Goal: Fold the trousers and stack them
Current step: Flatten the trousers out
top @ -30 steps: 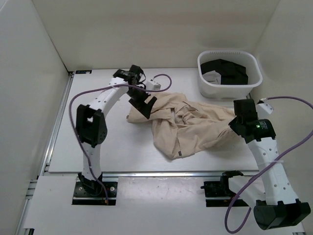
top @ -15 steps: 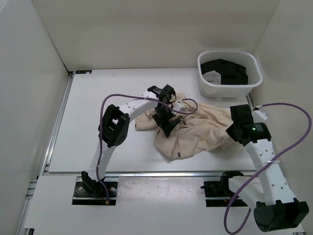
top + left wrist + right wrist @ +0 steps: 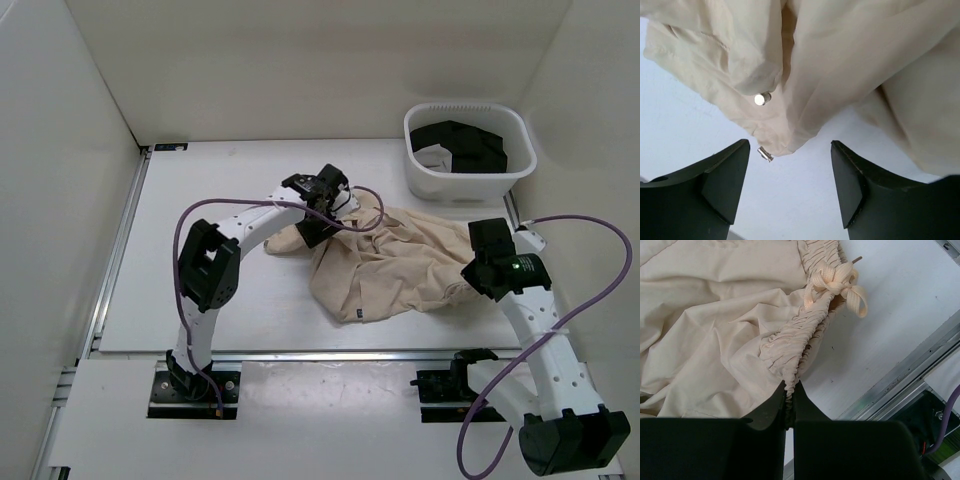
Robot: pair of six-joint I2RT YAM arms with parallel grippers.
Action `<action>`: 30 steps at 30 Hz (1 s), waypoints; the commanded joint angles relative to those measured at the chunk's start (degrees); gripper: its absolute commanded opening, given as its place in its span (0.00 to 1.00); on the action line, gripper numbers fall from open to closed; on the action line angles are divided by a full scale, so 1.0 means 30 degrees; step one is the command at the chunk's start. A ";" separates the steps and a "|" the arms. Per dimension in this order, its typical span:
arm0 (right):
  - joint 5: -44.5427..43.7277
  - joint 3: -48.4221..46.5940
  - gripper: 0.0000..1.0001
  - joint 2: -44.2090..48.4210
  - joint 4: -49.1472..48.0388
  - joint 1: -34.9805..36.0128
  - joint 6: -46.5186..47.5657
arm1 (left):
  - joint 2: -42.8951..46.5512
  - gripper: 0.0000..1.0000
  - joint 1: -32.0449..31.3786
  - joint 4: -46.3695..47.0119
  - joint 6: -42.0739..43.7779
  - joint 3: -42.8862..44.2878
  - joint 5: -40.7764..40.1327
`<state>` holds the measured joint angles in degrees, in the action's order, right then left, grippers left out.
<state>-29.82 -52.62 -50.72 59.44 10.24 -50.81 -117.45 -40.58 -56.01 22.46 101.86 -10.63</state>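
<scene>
The beige trousers (image 3: 395, 262) lie in a crumpled heap in the middle of the white table (image 3: 200, 290). My left gripper (image 3: 318, 226) hovers at the heap's back left edge. In the left wrist view it (image 3: 790, 145) is open, with a corner of cloth (image 3: 805, 65) and two metal cord tips (image 3: 761, 99) just ahead of its fingertips and nothing between them. My right gripper (image 3: 478, 272) is at the heap's right end. In the right wrist view it (image 3: 790, 387) is shut on the gathered elastic waistband (image 3: 790, 347), close to the tied drawstring bow (image 3: 837, 282).
A white basket (image 3: 462, 186) holding black garments (image 3: 460, 142) stands at the back right. Metal rails run along the table's left edge (image 3: 115, 250) and front edge (image 3: 350, 353). White walls close in the sides and back.
My left arm swung from the heap's back left corner over the cloth and partly back, and its jaws narrowed a little. The right gripper drew the waistband slightly inward, and the heap shifted.
</scene>
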 commanded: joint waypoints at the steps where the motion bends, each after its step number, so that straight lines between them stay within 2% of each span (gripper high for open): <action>1: -0.0283 -0.0302 0.00 -0.0144 -0.0419 0.0014 -0.0057 | 0.0009 0.76 -0.0009 0.0330 0.0776 -0.1490 -0.2487; 2: -0.0283 -0.0302 0.00 -0.0144 -0.0419 0.0014 -0.0057 | 0.0009 0.72 0.0455 0.0504 0.0544 -0.1755 -0.2723; 4: -0.0283 -0.0302 0.00 -0.0144 -0.0419 0.0014 0.0119 | 0.0214 0.72 0.1042 0.0505 0.0336 -0.1933 -0.2464; 5: -0.0283 -0.0302 0.00 0.0030 -0.0419 0.0014 0.0119 | 0.0214 0.77 0.1654 0.0505 0.0336 -0.1933 -0.2055; 8: -0.0283 0.0048 0.00 0.0207 -0.0419 0.0014 -0.0055 | 0.0214 0.84 0.2420 0.0505 0.0629 -0.2106 -0.0184; 13: -0.0635 0.0050 0.00 0.0207 -0.0419 0.0014 -0.0057 | -0.0777 0.87 0.3184 0.1059 0.0629 -0.3279 0.0410; 15: -0.0840 0.0226 0.00 0.0207 -0.0885 -0.0160 -0.0057 | -0.1335 0.66 0.3767 0.1821 0.0629 -0.3281 0.0410; 16: -0.0840 0.0226 0.00 0.0033 -0.1120 -0.0161 0.0117 | -0.1571 0.53 0.3973 0.1998 0.0455 -0.3281 0.0410; 17: -0.0840 0.0226 0.00 0.0031 -0.1383 -0.0161 0.0119 | -0.1776 0.36 0.4149 0.2000 0.0279 -0.3281 0.0410; 18: -0.0840 0.0226 0.00 -0.0288 -0.1647 -0.0364 0.0583 | -0.1778 0.14 0.4673 0.2000 -0.0012 -0.2991 0.0729; 20: -0.0840 -0.0502 0.00 -0.1137 -0.2379 -0.0833 0.0996 | -0.2013 0.14 0.5261 0.2000 -0.0189 -0.2988 0.1257; 24: 0.0882 -0.2991 0.00 -0.3362 -0.2997 -0.3114 0.2577 | 0.0179 0.14 0.7455 0.2000 0.0157 -0.3574 0.0208; 27: 0.4920 -0.5241 0.00 -0.4828 -0.3903 -0.7001 0.3779 | 0.2435 0.14 1.0675 0.2000 0.1387 -0.3226 -0.1198; 30: 0.7561 -0.8051 0.00 -0.5943 -0.3470 -0.9408 0.4715 | 0.4800 0.14 1.4537 0.1797 0.3813 -0.2346 -0.2487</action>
<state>-16.08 -68.93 -68.49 51.00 -13.45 -41.08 -114.98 -4.93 -50.15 27.70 91.77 -12.49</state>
